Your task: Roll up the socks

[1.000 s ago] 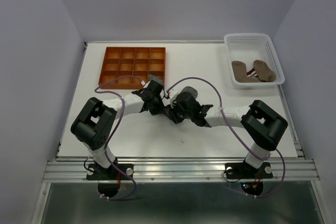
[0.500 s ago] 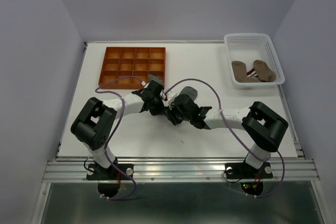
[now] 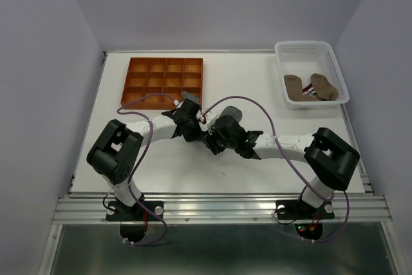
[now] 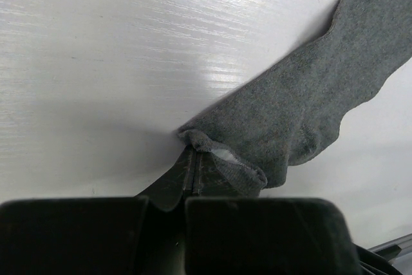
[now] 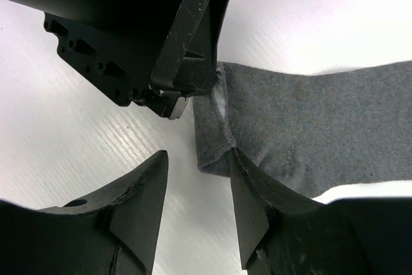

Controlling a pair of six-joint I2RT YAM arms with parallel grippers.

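A grey sock [image 4: 309, 94] lies flat on the white table, running away to the upper right in the left wrist view. My left gripper [image 4: 193, 154] is shut on a pinched fold at its edge. In the right wrist view the same sock [image 5: 315, 127] stretches to the right, and the left gripper [image 5: 181, 88] holds it from above. My right gripper [image 5: 197, 156] is open, with the sock's corner in the gap by the right finger. From above, both grippers [image 3: 205, 138] meet at mid-table and hide part of the sock. Two tan socks [image 3: 312, 88] lie in the basket.
A white mesh basket [image 3: 302, 46] stands at the back right corner. An orange compartment tray [image 3: 164, 82] sits at the back left, just beyond the left gripper. Purple cables loop over both arms. Grey walls close in the table on three sides.
The right gripper's jaws have spread wider, and its arm has shifted slightly. The left gripper has stayed shut on the sock in the same place.
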